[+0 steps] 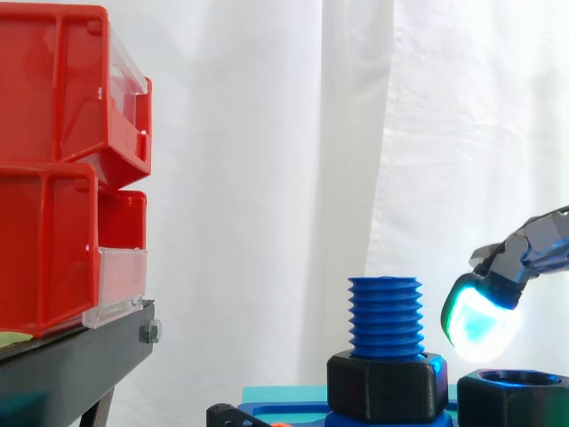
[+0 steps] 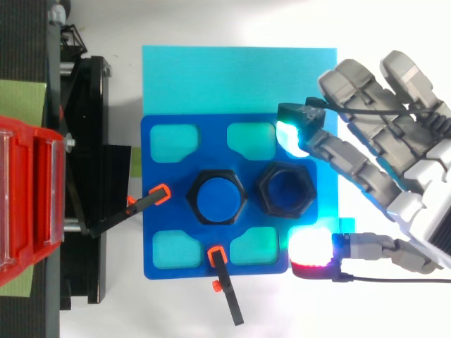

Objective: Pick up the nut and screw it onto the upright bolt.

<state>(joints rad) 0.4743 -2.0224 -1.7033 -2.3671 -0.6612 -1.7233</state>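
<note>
Straddling nut [image 2: 286, 189], robot hand [image 2: 416, 162] (splayed)

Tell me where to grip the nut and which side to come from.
Probably best: pinch the nut across two opposite outer flats, coming from above on the side away from the bolt. It lies flat, hole up, with the bolt close beside it. The open hand hovers on that free side.

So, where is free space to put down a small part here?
In the top view the cyan sheet is bare beyond the blue plate's upper edge. Crowded: bolt and nut mid-plate, the hand at right, clamps at left and bottom.
</note>
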